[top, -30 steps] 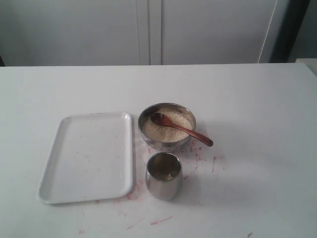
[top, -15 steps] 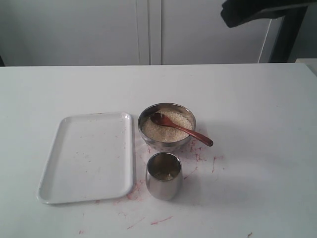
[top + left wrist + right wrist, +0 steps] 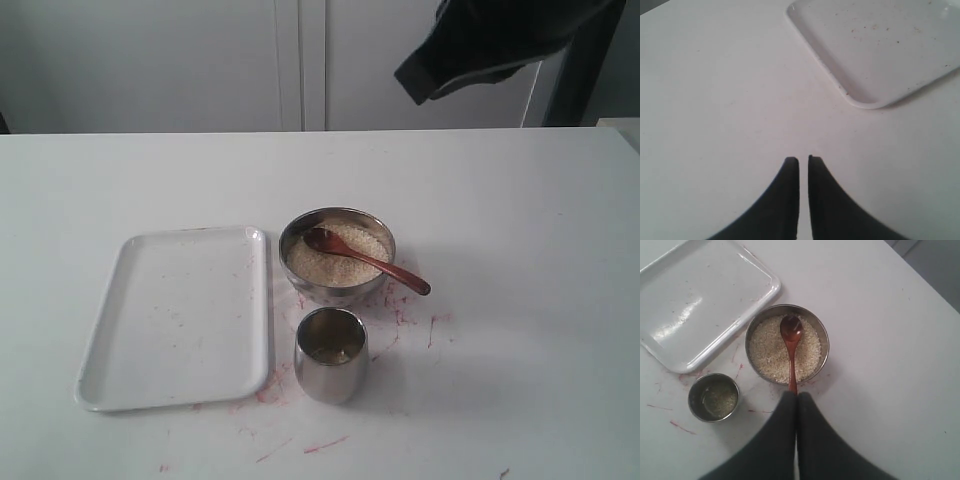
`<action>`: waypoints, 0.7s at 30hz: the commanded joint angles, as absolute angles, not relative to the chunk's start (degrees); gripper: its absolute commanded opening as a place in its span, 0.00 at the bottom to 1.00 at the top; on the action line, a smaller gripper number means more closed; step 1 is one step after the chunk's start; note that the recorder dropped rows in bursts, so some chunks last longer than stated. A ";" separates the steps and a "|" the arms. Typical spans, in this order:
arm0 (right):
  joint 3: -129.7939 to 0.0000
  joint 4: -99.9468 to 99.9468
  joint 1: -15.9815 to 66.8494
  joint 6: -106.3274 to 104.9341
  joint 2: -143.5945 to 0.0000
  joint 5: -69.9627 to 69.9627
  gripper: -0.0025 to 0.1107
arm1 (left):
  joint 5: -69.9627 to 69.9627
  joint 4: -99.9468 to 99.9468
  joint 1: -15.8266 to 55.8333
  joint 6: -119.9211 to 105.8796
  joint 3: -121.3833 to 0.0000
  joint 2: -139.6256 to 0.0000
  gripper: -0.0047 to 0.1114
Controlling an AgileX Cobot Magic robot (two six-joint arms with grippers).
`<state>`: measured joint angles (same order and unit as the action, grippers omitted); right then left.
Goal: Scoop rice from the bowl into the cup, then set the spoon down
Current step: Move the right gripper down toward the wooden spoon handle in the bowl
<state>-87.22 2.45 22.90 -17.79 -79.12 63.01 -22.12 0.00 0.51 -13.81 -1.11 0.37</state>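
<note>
The steel bowl point(image 3: 290, 232) point(image 3: 825, 340) holds rice point(image 3: 330, 268) point(image 3: 765, 347). The brown wooden spoon point(image 3: 370, 262) point(image 3: 791, 335) lies in it, head on the grains, handle resting over the rim toward the right. The steel cup point(image 3: 331, 365) point(image 3: 714, 397) stands just in front of the bowl, with a few grains at its bottom. My right gripper point(image 3: 420, 85) point(image 3: 797, 396) hangs high above the table's far right, shut and empty, well clear of the spoon. My left gripper point(image 3: 803, 160) hovers over bare table, fingers almost together, holding nothing; the exterior view does not show it.
A white rectangular tray point(image 3: 175, 315) point(image 3: 695, 305) point(image 3: 880, 50) lies left of the bowl and cup. Red scribble marks point(image 3: 405, 305) stain the white table around them. The table's far edge meets a white wall.
My right arm has come into the exterior view from the top right and dropped lower and leftward. Bowl, spoon, cup and tray have not moved.
</note>
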 commanded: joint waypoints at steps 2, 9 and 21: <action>-83.94 -1.34 22.83 -18.38 -80.21 59.70 0.02 | -24.45 0.00 0.74 -13.47 -0.58 0.00 0.16; -72.86 -2.73 22.83 -20.82 -80.21 47.47 0.02 | -24.45 0.00 0.74 -13.47 -0.58 0.00 0.16; -71.19 -2.62 22.83 -20.82 -85.58 45.74 0.02 | -24.45 0.00 0.74 -13.47 -0.58 0.00 0.16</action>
